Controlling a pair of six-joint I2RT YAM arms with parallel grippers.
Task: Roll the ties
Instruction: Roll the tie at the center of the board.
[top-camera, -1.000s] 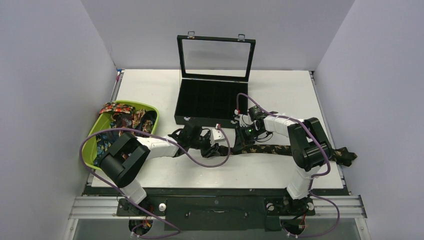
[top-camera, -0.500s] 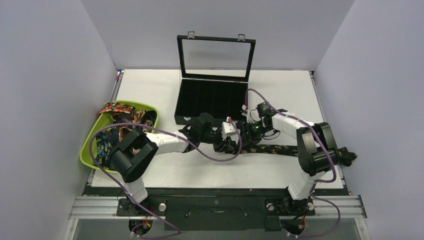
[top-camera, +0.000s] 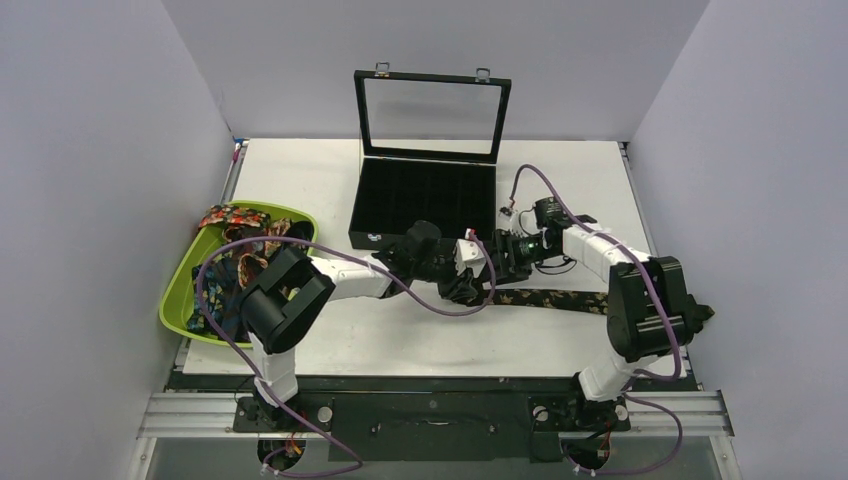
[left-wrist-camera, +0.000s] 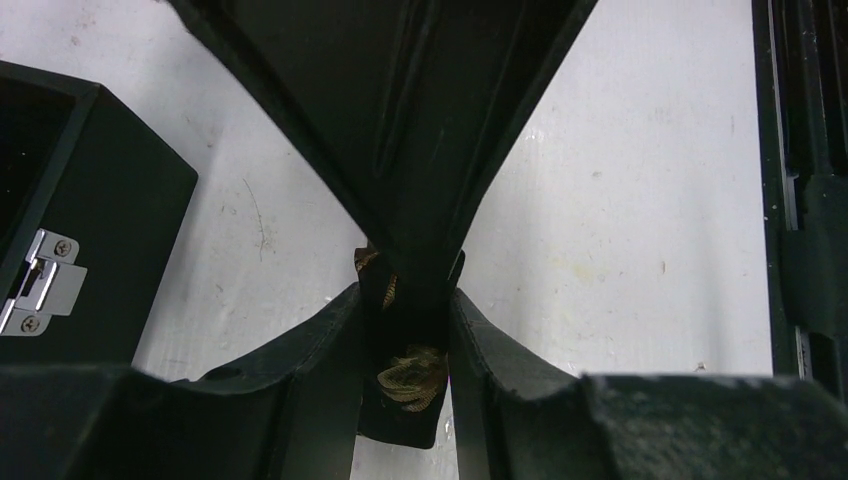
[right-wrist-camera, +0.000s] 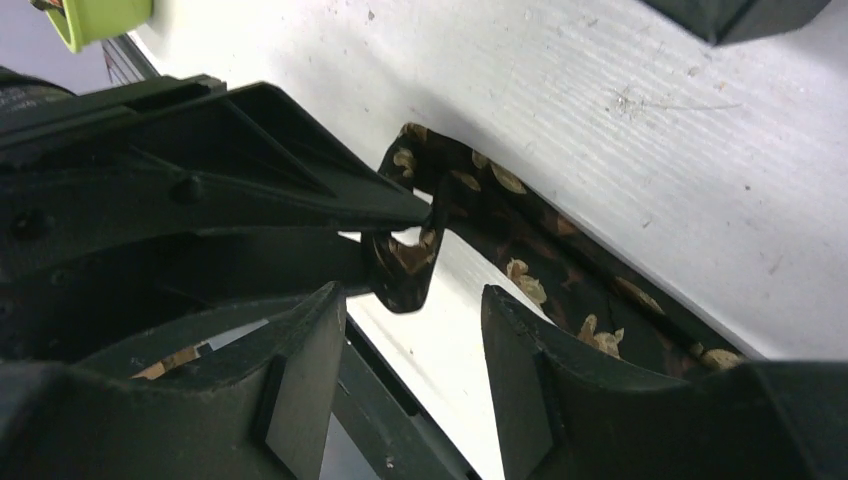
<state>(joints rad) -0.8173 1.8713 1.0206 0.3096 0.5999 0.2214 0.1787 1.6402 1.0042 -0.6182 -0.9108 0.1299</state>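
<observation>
A dark tie (top-camera: 560, 298) with tan-gold florals lies along the table toward the right edge. My left gripper (top-camera: 466, 283) is shut on its folded left end (left-wrist-camera: 412, 372), which is pinched between both fingers (left-wrist-camera: 330, 345). The right wrist view shows that same end (right-wrist-camera: 405, 265) lifted off the table, while the strip (right-wrist-camera: 540, 270) runs away to the right. My right gripper (right-wrist-camera: 415, 315) is open just in front of the held end, with nothing between its pads. From above, the right gripper (top-camera: 503, 258) sits close against the left one. More ties (top-camera: 245, 250) are piled in the green bin.
The green bin (top-camera: 175, 290) stands at the table's left edge. A black compartment box (top-camera: 425, 205) with its glass lid raised is just behind both grippers, its latch corner (left-wrist-camera: 40, 285) close to the left wrist. Purple cables loop over both arms.
My left gripper has carried the tie's end to the right, shortening the flat stretch. The right gripper has let go, opened and drawn back slightly to the right.
</observation>
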